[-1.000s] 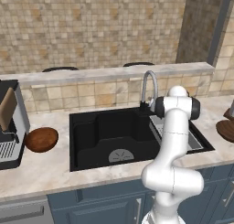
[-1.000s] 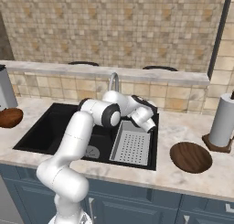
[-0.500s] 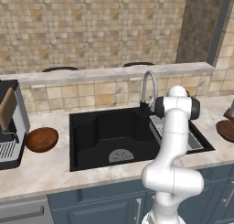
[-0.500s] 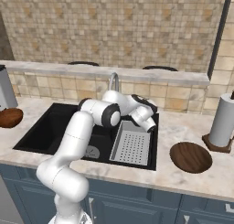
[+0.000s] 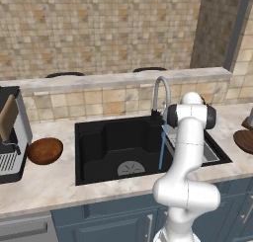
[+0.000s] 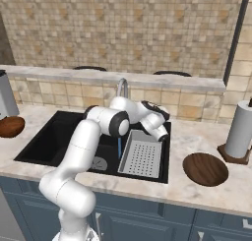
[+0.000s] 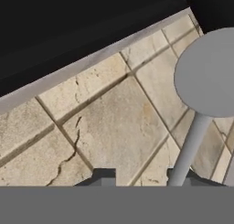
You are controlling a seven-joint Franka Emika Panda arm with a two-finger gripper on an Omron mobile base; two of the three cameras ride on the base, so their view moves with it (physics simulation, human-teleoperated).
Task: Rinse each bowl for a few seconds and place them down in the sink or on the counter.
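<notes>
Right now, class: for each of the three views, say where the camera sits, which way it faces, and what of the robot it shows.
Left base view: behind the arm on its left, facing the sink and one bowl; the arm rises lower right.
Right base view: behind on its right, facing the same sink, the grey tray and another bowl; the arm rises lower left.
Hand view: on the hand, facing the tiled wall; fingertips at the bottom.
Both base views share the faucet and running water.

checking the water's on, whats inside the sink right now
A blue stream falls from the faucet toward the drain, and a grey tray sits on the right. No bowl shows inside; the arm hides part of the basin.
</notes>
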